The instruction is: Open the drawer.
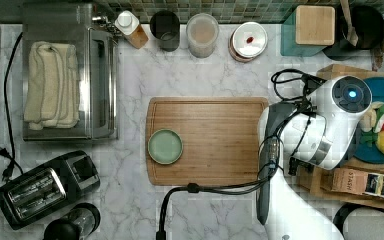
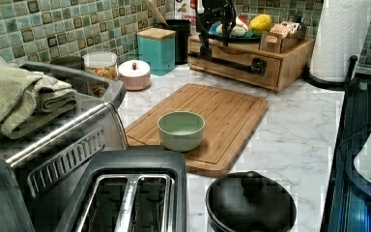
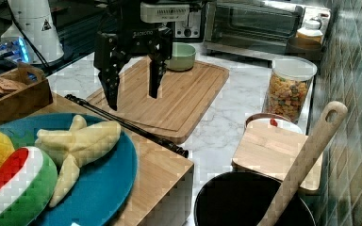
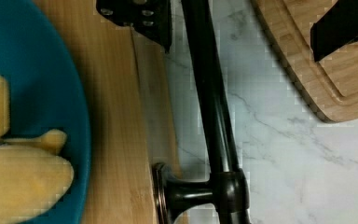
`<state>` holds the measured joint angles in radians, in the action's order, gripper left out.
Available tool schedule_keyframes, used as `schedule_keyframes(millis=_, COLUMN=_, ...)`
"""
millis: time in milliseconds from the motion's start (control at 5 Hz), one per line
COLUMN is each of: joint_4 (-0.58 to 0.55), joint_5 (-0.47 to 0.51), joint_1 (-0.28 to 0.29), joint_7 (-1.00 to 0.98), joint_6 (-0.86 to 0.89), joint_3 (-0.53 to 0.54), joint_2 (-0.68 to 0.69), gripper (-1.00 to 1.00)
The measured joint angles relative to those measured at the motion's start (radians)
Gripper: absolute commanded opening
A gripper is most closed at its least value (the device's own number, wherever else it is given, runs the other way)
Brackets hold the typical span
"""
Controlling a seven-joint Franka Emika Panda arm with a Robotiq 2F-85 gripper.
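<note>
Currently, scene: marble counter (image 1: 205,210) with a tiled backsplash.
Drawer: the drawer (image 2: 232,65) sits in a light-wood box at the far end of the counter in the left view; its front looks flush with the box, so closed.
Handle: the long black bar handle (image 4: 212,107) runs across the drawer front, held off it by a round-based post (image 4: 182,193).
End effector: the end effector (image 3: 132,89) hangs over the handle with its fingers spread wide; in the wrist view one finger (image 4: 142,16) lies over the box top and the other (image 4: 342,28) over the cutting board, the bar between them. Nothing is held.
Contact: neither finger touches the bar.
Box top: a blue plate (image 3: 108,188) with plush toys (image 3: 82,146) rests on it.
Cutting board: the darker cutting board (image 1: 220,140) lies just beside the drawer front, carrying a green bowl (image 1: 165,146) near its edge on the top view's left.
Other items: toaster oven (image 1: 80,75) with a folded towel (image 1: 50,85) on top, and a black toaster (image 1: 40,187).
</note>
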<state>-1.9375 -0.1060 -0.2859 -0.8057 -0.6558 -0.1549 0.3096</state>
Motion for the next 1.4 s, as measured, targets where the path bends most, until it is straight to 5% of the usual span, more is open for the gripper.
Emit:
schedule_keyframes(millis=800, joint_4=-0.038, joint_5=-0.174, joint_1=0.064, joint_7=0.003, joint_6=-0.056, joint_3=0.026, joint_2=0.004, gripper=1.0)
schedule_keyframes(millis=1400, joint_4=-0.068, joint_5=-0.197, joint_1=0.094, joint_7=0.109, joint_6=-0.127, joint_3=-0.017, joint_2=0.012, gripper=1.0)
